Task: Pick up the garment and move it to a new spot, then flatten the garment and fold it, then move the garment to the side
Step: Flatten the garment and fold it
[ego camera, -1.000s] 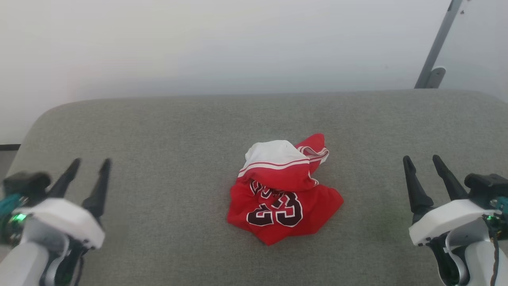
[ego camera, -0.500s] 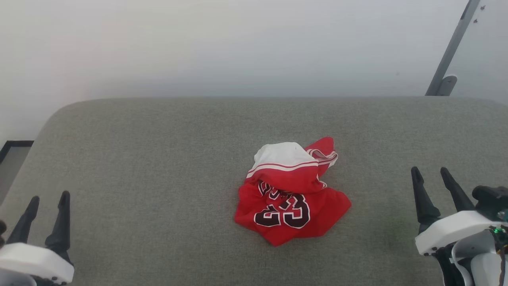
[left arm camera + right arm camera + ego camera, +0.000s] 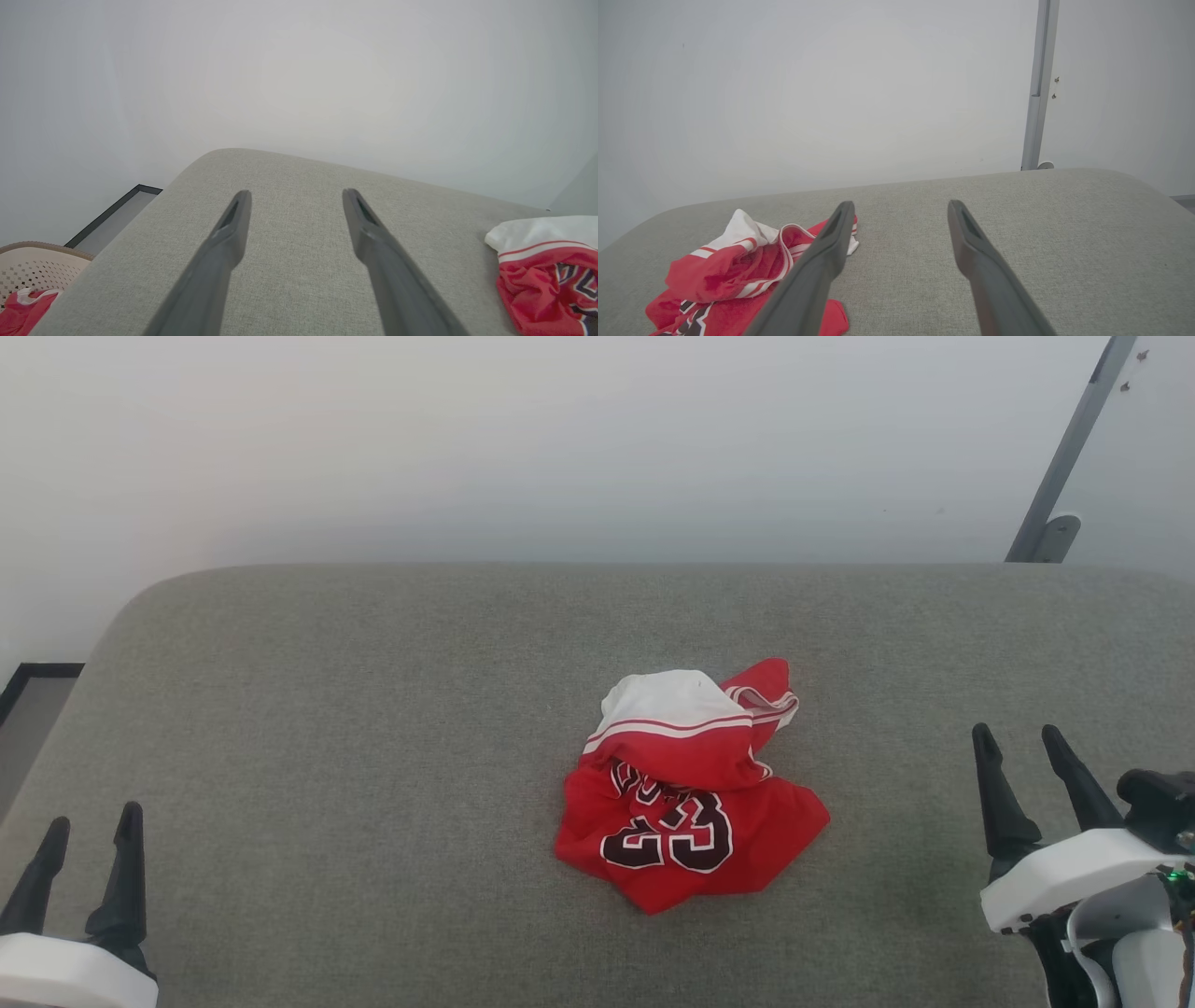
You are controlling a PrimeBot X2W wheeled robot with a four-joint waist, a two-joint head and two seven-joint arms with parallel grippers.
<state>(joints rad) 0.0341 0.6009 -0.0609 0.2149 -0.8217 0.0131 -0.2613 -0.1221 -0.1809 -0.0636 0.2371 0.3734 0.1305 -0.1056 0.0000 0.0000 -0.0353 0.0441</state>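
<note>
Left gripper (image 3: 93, 815) is sinking into the lower-left corner, jaws spread; right gripper (image 3: 1016, 730) is hovering lower right, jaws spread too, crumpled red-and-white jersey garment (image 3: 691, 793) lying between.

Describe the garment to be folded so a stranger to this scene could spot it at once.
Find the wide grey cushioned surface in front of the pale wall. Near its middle lies a crumpled red shirt, the garment, with a white sleeve on top. Unlike the other red-and-white cloth down in the pale basket beside the surface, it shows a black, white-outlined 23.
</note>
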